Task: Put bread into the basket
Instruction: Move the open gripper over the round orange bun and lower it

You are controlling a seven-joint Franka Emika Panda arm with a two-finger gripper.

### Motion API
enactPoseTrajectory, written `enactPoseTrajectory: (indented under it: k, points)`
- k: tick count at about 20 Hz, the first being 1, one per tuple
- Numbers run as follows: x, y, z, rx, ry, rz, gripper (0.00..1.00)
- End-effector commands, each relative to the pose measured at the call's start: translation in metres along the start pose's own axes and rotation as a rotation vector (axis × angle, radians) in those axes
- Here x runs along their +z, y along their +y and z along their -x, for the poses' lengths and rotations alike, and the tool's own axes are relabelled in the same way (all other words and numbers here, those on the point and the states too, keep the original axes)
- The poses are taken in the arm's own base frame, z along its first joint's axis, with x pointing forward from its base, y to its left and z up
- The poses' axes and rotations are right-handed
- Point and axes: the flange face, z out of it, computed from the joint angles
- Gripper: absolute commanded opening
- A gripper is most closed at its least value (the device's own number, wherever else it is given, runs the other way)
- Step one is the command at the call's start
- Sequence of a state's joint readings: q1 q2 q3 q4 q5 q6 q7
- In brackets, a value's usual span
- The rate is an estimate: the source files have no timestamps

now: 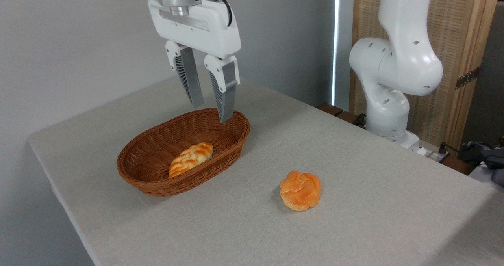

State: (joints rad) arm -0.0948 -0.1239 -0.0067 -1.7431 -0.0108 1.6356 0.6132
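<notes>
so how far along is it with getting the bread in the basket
Not there yet. The braided loaf already lies in the basket, but the round orange bun sits on the table, to the right of the basket. The hand hangs open and empty above the basket's far rim. Left: reach the bun, grasp it, carry it over, release it.

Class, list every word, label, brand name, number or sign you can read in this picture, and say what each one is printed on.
None: no readable text appears anywhere. The end effector, the robot arm, the basket, both breads and the tablecloth show no lettering, numbers or logos.
</notes>
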Motion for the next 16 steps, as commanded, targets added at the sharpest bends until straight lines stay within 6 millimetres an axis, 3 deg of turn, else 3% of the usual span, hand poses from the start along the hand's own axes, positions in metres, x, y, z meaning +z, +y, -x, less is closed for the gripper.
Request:
enactPoseTrajectory:
  k: [1,7,12,14,16]
  points:
    - [0.008,0.004,0.027,0.025,-0.024,-0.086,1.00]
    - [0.041,-0.006,0.049,0.007,-0.108,-0.079,1.00]
    - [0.069,0.016,0.102,0.100,-0.094,-0.053,1.00]
    - [0.078,0.004,0.131,0.146,-0.067,-0.035,1.00]
    - [0.084,-0.001,0.138,0.167,-0.067,-0.022,1.00]
